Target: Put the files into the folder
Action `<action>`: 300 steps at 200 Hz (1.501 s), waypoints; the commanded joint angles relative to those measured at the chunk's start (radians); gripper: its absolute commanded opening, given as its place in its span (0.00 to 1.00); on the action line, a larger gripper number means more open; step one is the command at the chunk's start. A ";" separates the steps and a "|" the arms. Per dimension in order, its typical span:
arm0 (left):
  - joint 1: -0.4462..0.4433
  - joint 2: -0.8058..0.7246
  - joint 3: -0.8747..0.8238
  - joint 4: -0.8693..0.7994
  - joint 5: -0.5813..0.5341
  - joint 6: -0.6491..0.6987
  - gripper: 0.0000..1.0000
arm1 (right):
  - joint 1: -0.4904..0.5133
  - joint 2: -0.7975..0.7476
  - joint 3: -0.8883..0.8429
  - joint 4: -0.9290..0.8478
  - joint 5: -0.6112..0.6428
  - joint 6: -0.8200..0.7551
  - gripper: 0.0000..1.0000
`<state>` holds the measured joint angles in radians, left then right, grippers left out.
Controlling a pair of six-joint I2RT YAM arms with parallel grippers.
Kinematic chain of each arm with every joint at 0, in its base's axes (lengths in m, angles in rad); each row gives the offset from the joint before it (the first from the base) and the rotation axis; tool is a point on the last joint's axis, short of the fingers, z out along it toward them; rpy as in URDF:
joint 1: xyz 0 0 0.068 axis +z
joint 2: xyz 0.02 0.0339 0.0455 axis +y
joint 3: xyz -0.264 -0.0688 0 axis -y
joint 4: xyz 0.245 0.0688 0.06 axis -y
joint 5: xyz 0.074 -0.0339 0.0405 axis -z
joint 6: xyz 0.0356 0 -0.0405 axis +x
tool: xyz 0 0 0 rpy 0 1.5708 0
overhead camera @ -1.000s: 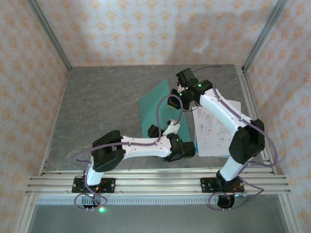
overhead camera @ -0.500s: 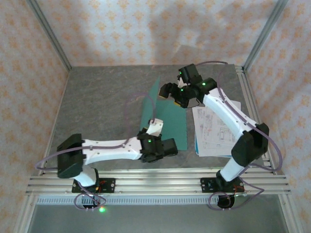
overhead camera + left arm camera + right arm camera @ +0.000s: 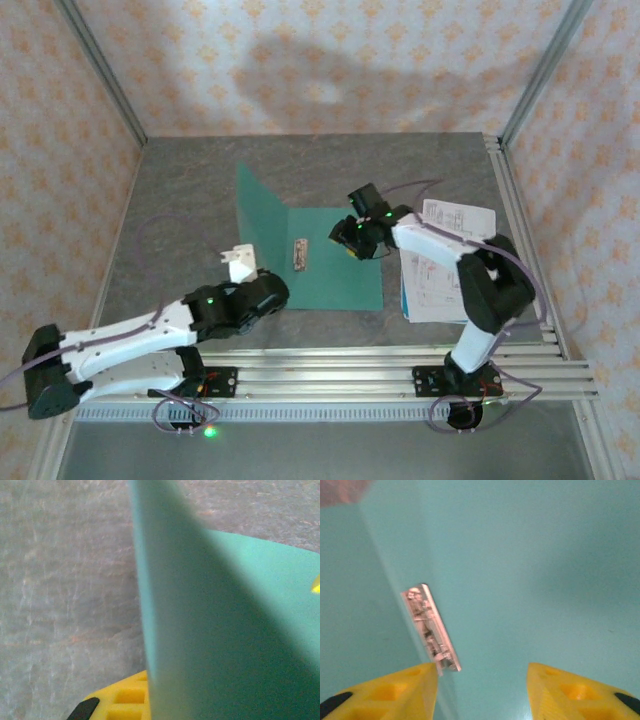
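Left gripper point(image 3: 243, 268) pinches folder point(image 3: 330, 280) cover upright. Right gripper point(image 3: 482, 680) empty, jaws apart, over folder; files point(image 3: 428, 290) just right, long axis up-frame; right arm nearer.

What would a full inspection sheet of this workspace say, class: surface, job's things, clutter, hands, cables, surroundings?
Surface: grey stone-patterned table top, flat.
Job's things: thin teal-green card folder lies open, its left cover raised; small metal clip at the spine; white printed paper sheets lie to its right, not in it.
Clutter: nothing seen.
Hands: left hand shut on the raised cover's edge; right hand open above the flat cover, near the clip.
Cables: purple cables run along both arms.
Surroundings: floral-papered walls; aluminium rails at the near edge.
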<state>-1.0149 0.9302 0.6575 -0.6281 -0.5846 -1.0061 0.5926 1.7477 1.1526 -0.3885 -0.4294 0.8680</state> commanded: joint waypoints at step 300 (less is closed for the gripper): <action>0.049 0.966 0.826 -0.023 0.634 0.052 0.24 | -0.588 -0.342 -0.277 -0.255 0.200 -0.221 0.52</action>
<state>-0.9344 1.7744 1.3487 -0.6350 0.0494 -0.9943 0.0959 1.4273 0.9218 -0.5797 -0.2543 0.6765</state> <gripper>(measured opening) 0.259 0.525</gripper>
